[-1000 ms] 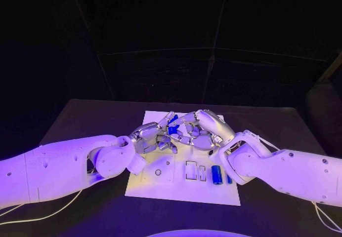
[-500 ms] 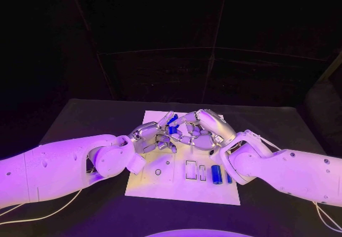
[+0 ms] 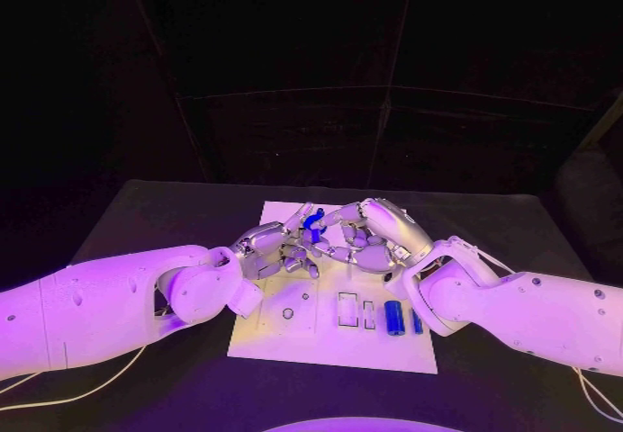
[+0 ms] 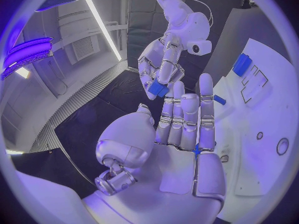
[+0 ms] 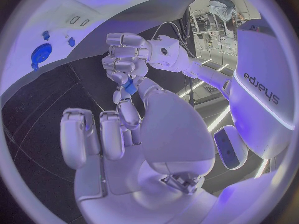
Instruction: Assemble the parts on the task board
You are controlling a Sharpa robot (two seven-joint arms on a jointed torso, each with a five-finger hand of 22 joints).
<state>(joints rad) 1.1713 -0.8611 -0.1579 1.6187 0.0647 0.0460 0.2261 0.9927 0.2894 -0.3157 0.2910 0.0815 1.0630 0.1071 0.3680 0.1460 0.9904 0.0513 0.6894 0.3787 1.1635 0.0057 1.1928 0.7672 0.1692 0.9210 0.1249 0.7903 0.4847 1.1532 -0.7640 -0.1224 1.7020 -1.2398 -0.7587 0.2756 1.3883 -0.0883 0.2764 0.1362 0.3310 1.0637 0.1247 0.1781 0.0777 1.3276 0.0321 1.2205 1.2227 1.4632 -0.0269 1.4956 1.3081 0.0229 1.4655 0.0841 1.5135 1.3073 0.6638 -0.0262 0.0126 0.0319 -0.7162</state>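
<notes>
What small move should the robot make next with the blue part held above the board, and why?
Probably pass the blue part fully to one hand, then lower it. The left hand and right hand meet around it above the white board, and which one grips it is unclear.

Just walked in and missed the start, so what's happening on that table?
The robot has both hands raised together above the white task board. The right hand pinches a small blue part at its fingertips, right beside the fingers of the left hand. Whether the left hand grips the part too is unclear. Another blue part lies on the board near the right arm.
</notes>
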